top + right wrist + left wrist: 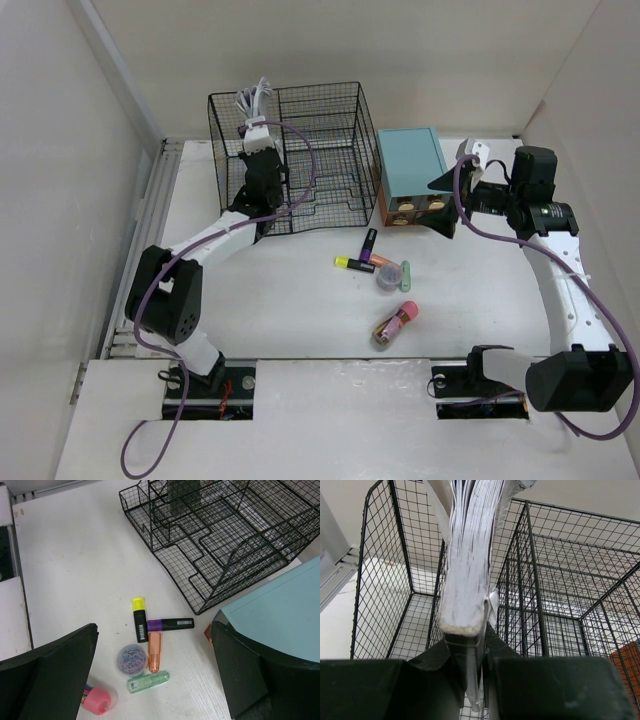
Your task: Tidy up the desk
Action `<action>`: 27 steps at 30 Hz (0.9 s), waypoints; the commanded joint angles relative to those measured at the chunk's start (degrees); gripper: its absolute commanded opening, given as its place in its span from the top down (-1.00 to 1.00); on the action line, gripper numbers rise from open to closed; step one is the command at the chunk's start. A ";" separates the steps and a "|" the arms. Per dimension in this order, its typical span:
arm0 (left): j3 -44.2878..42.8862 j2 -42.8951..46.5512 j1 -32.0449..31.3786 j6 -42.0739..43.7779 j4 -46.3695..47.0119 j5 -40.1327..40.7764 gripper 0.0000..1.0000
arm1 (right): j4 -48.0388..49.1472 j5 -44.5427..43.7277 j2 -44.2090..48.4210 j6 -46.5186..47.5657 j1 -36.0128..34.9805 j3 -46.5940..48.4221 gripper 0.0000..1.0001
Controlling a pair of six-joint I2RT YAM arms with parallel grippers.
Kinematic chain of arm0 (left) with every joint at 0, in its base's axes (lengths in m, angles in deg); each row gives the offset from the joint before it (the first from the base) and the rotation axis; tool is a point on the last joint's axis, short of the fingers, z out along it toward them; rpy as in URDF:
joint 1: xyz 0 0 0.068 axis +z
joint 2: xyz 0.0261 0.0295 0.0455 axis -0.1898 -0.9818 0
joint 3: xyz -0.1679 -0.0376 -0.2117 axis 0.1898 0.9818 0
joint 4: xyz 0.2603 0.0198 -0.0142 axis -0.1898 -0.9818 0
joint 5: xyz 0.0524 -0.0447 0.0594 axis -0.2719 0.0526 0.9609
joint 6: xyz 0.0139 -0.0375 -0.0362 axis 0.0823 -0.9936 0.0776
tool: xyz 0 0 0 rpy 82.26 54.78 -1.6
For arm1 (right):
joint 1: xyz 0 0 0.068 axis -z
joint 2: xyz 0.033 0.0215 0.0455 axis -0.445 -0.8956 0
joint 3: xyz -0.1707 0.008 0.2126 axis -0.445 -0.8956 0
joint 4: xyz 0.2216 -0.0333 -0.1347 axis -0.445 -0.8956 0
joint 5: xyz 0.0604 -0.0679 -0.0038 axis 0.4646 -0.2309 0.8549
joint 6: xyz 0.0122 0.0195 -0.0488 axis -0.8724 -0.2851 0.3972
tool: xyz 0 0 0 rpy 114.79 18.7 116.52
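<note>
Clutter lies loose on the white desk, which fills the whole floor between the white walls. Closest to the arm bases is a pink thing that I cannot name. Just past it sit a small round tub of colored clips, a green highlighter, an orange one, a yellow-capped one and a purple one. They touch or cross each other in a little heap, so I think none has been put away yet. Farther back on the right, the right claw is spread wide with nothing in it, just beside the front of the teal drawer box. It may be there to work a drawer. At the back left, the left claw pinches a thick bundle of papers by its bottom edge. The pages stand up tall at the left end of the black wire organizer, probably so they can slide down into a narrow slot.
</note>
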 commanded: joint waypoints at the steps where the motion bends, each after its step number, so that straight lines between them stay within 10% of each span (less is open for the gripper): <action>1: 2.62 0.64 -1.18 3.84 -3.07 0.17 1.00 | -0.17 2.52 -0.19 1.38 0.30 0.30 -1.00; 27: 2.28 1.60 2.42 3.83 -7.03 -2.46 1.00 | -1.84 3.58 -0.72 2.44 0.30 0.82 -1.00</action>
